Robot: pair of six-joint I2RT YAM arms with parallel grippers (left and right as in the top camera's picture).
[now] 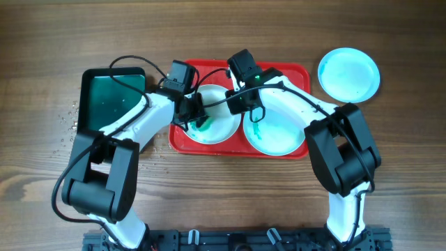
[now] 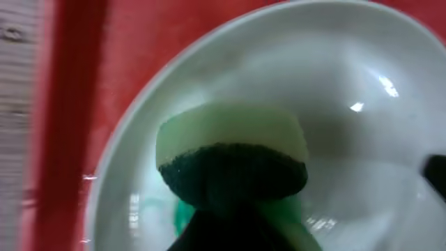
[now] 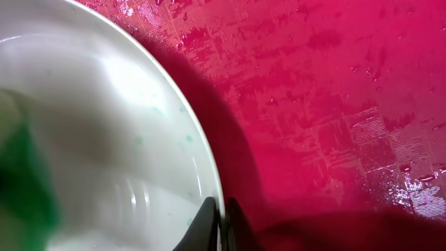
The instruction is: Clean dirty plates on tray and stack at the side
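Plates [image 1: 349, 74] number three: two on the tray [image 1: 298, 72], one aside.

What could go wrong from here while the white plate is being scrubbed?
1. The right fingers pinch only the thin rim of the white plate on a wet-looking tray, so scrubbing might twist it loose.
2. The sponge could spread the green smear rather than lift it.
3. The left arm and right arm work close together and may bump.
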